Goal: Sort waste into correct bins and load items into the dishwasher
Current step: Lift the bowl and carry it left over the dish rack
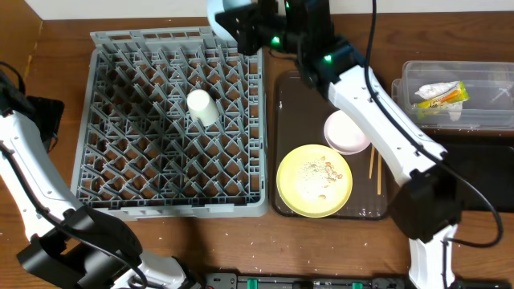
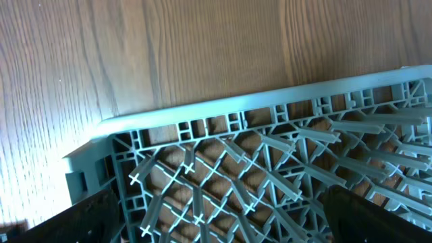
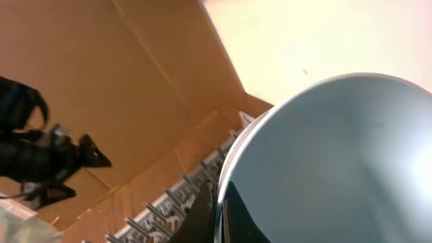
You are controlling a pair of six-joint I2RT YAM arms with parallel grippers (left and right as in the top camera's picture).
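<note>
Your right tool (image 3: 217, 223) is clamped on the rim of the blue bowl (image 3: 337, 162), holding it tilted over the rack's (image 1: 173, 120) far corner. Your left tool (image 2: 216, 226), spread wide, hangs over another rack corner. A cup (image 1: 201, 107) lies in the rack.

Overhead straight down, wrist views close (all share the rack (image 1: 144, 148))

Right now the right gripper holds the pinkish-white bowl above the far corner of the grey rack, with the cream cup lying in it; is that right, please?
Not quite: the right gripper holds the light blue bowl, as the right wrist view shows; the pinkish-white bowl sits on the brown tray. The grey rack and the cream cup are as you say.
</note>
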